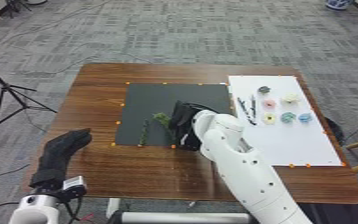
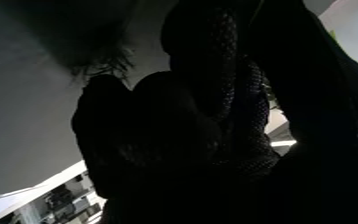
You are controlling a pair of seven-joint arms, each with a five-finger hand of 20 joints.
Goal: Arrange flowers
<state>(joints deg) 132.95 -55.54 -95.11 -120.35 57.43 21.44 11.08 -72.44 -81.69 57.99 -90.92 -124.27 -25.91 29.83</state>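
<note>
My right hand (image 1: 187, 122) is over the black mat (image 1: 180, 92), near its right edge, the back of the glove towards the white board. The arm comes up from the bottom right, slanting left across the tabletop (image 1: 158, 175). The hand is nearly closed; I can't tell whether it has hold of anything. My left hand (image 1: 60, 150) is over the left side of the tabletop, loosely straightened, pointing up and a little right, with nothing in it.

Two green sprigs lie on the mat: one sprig (image 1: 144, 132) towards its near left, the other sprig (image 1: 162, 119) just beside the right hand.

On the white board (image 1: 300, 147) I have two dark stems (image 1: 253, 112) side by side at the left. Right of them are the flowers: dark (image 1: 263, 89) farthest off, then pink (image 1: 269, 103), with cream (image 1: 290, 98) to the right; nearest me, yellow (image 1: 269, 118), teal (image 1: 287, 117) and blue (image 1: 305, 117) run left to right. Orange markers (image 1: 118, 122) sit around the mat and board.

From the right wrist, I see a dark feathery tuft (image 2: 109, 65) just past the right hand (image 2: 180, 130); I can't tell which piece it is.
</note>
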